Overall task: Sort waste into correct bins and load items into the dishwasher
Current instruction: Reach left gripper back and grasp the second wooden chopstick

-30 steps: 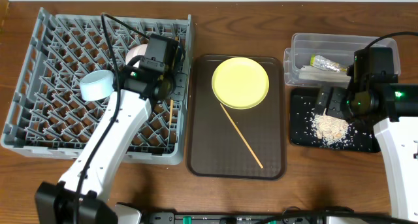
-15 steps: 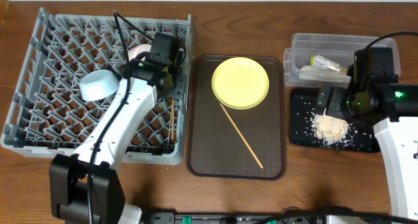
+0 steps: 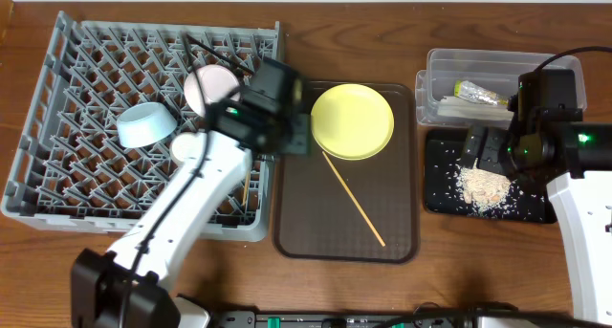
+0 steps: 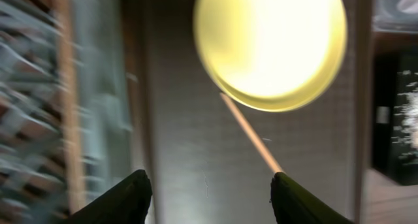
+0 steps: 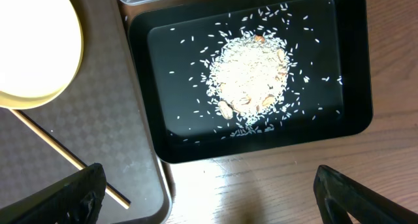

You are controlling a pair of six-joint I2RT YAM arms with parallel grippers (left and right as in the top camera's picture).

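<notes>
My left gripper [image 3: 298, 137] [image 4: 210, 194] hangs open and empty over the brown tray's left edge, just left of the yellow plate [image 3: 352, 120] [image 4: 270, 44]. One chopstick [image 3: 352, 196] [image 4: 251, 134] lies slanted on that tray below the plate. A second chopstick [image 3: 247, 183] lies in the grey dish rack [image 3: 57, 127], with the pink bowl [image 3: 212, 84], blue bowl [image 3: 145, 125] and white cup [image 3: 184, 148]. My right gripper [image 3: 483, 146] [image 5: 209, 191] is open above the black tray [image 3: 440, 189] that holds the rice scraps [image 3: 483, 186] [image 5: 251, 80].
The clear tub [image 3: 449, 65] at the back right holds the green-yellow wrapper [image 3: 481, 92] and white paper [image 3: 457, 105]. The brown serving tray [image 3: 296, 223] sits between the rack and the black tray. Loose rice grains are scattered across the black tray's floor.
My left gripper opened, left a chopstick lying in the rack, and swung right to the brown tray's edge. The right arm stayed still.
</notes>
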